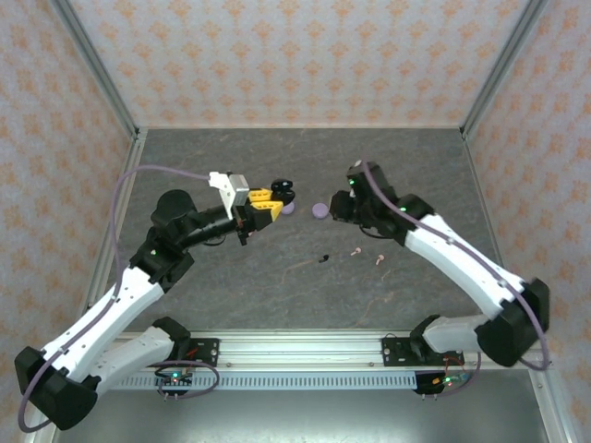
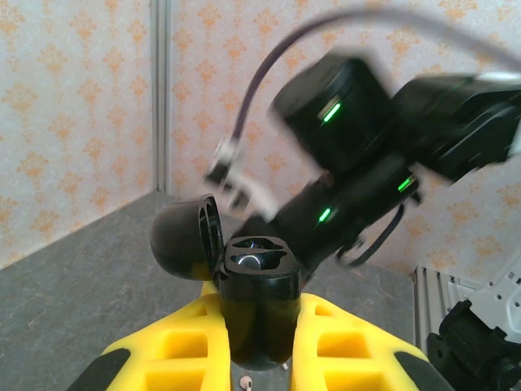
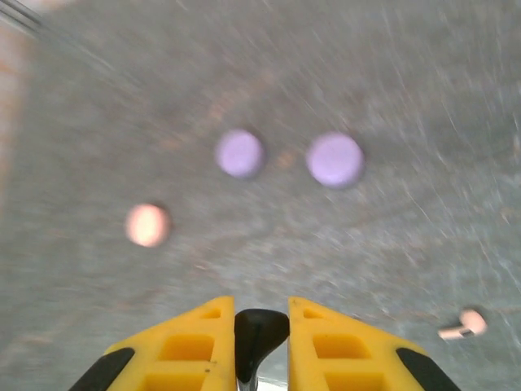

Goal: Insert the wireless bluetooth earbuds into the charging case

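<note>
My left gripper point(image 1: 265, 205) point(image 2: 260, 298) is shut on the black charging case point(image 1: 282, 190) point(image 2: 260, 305) and holds it off the table. The case's lid point(image 2: 186, 240) is swung open to the left, and something glossy lies in one well point(image 2: 248, 261). My right gripper point(image 1: 339, 210) point(image 3: 260, 306) is shut on a black earbud point(image 3: 260, 334), close to the right of the case. A second black earbud point(image 1: 323, 257) and two pale pink earbuds point(image 1: 355, 252) point(image 1: 379, 259) lie on the table; one pink bud point(image 3: 462, 324) appears in the right wrist view.
Two lilac round pucks point(image 1: 289, 209) point(image 1: 319, 210) point(image 3: 239, 153) point(image 3: 334, 159) sit between the grippers. A pale pink puck point(image 3: 147, 225) lies further left in the right wrist view. Patterned walls and metal posts enclose the grey table point(image 1: 305, 166).
</note>
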You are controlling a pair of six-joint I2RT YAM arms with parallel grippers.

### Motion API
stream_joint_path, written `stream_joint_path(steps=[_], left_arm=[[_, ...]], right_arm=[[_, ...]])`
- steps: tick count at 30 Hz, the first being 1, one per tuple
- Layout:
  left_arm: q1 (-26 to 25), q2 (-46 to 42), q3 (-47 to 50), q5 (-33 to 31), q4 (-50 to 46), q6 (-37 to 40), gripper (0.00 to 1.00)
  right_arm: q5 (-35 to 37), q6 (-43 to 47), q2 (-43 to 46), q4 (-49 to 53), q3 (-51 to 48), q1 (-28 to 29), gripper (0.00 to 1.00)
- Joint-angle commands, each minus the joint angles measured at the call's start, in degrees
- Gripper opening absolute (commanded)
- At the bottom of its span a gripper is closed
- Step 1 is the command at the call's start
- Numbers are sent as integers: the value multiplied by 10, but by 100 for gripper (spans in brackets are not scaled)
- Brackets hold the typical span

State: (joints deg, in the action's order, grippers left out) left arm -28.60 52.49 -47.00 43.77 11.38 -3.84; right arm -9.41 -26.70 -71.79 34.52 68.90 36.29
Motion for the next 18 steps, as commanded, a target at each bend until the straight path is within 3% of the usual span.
stream_joint_path(steps=[1,9,18], left_arm=[[-9,28,-1,-11,66,-9,0],[-33,106,-19,-42,117,2,0],[-52,137,-40,-56,101,14,0]], right_arm=[[-13,17,37,43,57,17,18],[28,24,42,43,160,90,18],[47,39,12,34,173,99,18]])
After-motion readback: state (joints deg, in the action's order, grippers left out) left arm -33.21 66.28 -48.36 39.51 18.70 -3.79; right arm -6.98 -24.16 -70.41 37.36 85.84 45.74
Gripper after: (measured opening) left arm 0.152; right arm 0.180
